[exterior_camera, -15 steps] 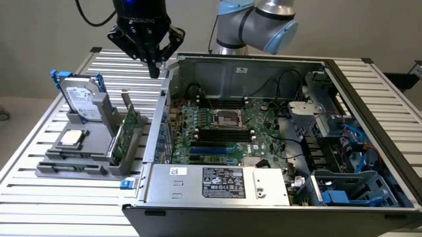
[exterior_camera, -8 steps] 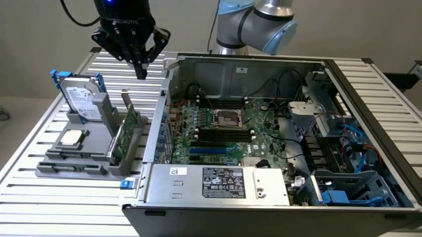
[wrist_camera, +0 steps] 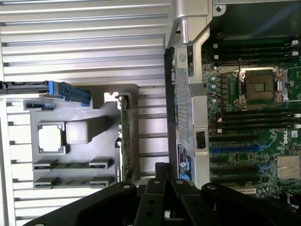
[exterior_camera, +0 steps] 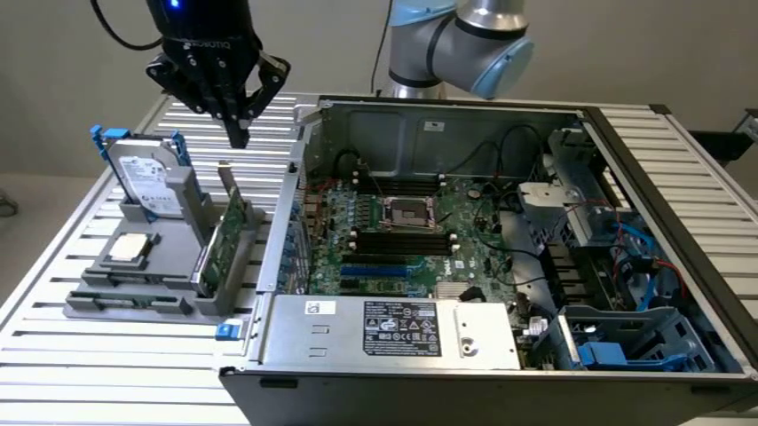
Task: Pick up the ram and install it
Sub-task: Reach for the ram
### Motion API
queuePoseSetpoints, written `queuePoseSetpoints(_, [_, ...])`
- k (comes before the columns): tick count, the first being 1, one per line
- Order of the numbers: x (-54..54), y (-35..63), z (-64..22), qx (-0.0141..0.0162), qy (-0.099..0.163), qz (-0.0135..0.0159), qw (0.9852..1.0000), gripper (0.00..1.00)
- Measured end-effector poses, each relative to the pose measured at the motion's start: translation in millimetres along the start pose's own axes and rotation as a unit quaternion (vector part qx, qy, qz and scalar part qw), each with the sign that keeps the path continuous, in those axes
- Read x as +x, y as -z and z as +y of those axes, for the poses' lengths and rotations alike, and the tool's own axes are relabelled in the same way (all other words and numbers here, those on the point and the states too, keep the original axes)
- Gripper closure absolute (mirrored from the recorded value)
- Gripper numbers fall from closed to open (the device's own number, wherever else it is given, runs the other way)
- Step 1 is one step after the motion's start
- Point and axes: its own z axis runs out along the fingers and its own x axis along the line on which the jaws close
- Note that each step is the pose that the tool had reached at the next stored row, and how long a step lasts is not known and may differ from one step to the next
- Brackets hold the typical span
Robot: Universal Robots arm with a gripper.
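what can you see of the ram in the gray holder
Two ram sticks stand on edge in parallel slots at one end of the gray holder, beside a silver chip. Thin green top edges show between the holder's end clips. Both sit level, nothing else touching; the gripper, jaws shut, hangs apart above the holder.

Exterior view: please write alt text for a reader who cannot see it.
A black gripper, shut and empty, hangs above a grey holder of computer parts on a slatted table. On the exterior view's right stands an open computer case.
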Motion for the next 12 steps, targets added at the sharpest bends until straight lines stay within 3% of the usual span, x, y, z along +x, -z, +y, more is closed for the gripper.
queuePoseSetpoints(8, [10.0, -2.3, -9.5, 0.0011, 0.0, 0.0045, 1.0, 0.89])
queuePoseSetpoints(12, [18.6, -3.8, -14.8, 0.0012, 0.0, 0.0051, 1.0, 0.89])
